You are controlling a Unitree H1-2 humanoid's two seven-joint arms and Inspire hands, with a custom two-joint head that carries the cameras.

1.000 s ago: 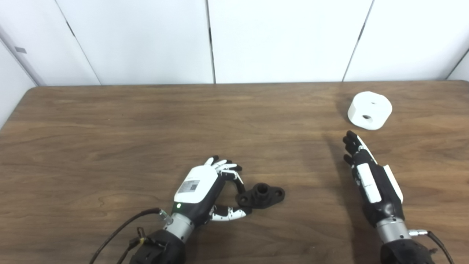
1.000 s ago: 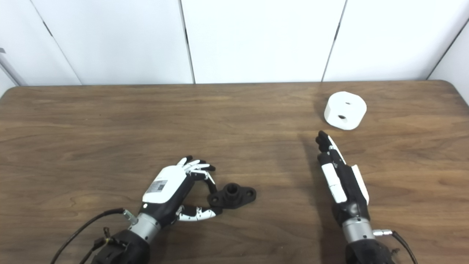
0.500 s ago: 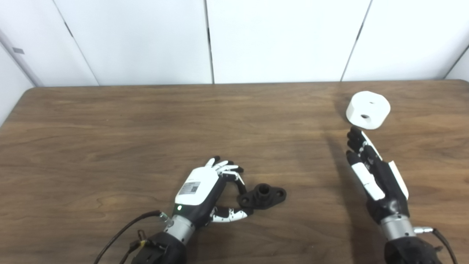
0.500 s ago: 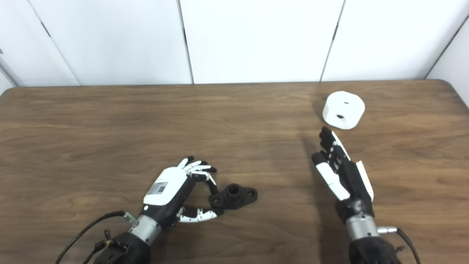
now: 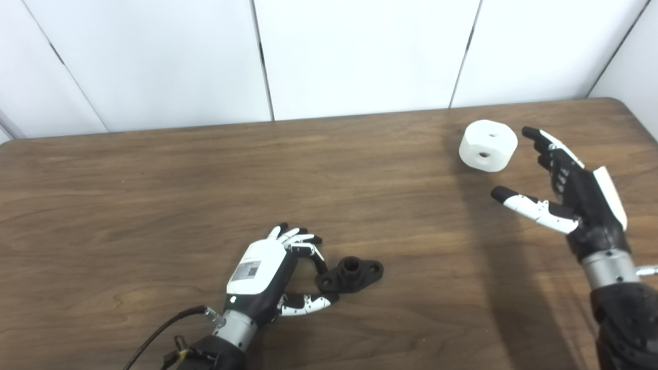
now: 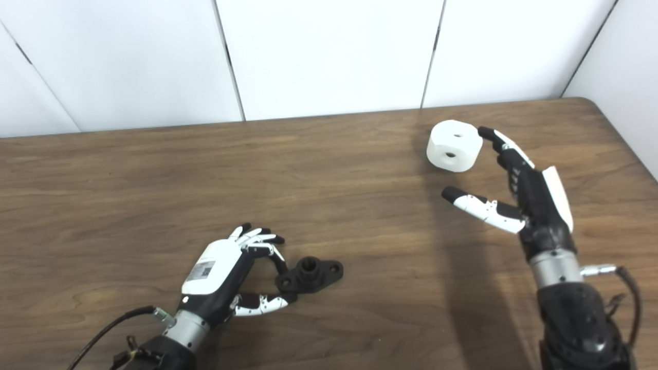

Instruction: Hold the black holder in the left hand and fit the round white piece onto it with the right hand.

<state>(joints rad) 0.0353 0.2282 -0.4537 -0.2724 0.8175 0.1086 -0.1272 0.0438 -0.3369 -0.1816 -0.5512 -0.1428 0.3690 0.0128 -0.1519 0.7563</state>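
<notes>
Right hand (image 5: 570, 190), fingers spread and empty: your round white piece (image 5: 488, 145) lies just beyond its thumb, left of the fingertips. Left hand (image 5: 267, 275) pinches the black holder (image 5: 350, 273) on the table (image 5: 154, 195).

On the bench (image 5: 154, 180), the round piece (image 5: 488, 145) lies near the far right corner, close to the back edge. The right robot hand (image 5: 570, 190) is just to its right and a little nearer the front, fingers beside the piece and thumb reaching out before it. The holder (image 5: 350, 275) lies near the front edge, about midway along it, well apart from the round piece. The left robot hand (image 5: 272, 272) is just left of the holder, with its fingertips at the holder's left end.
</notes>
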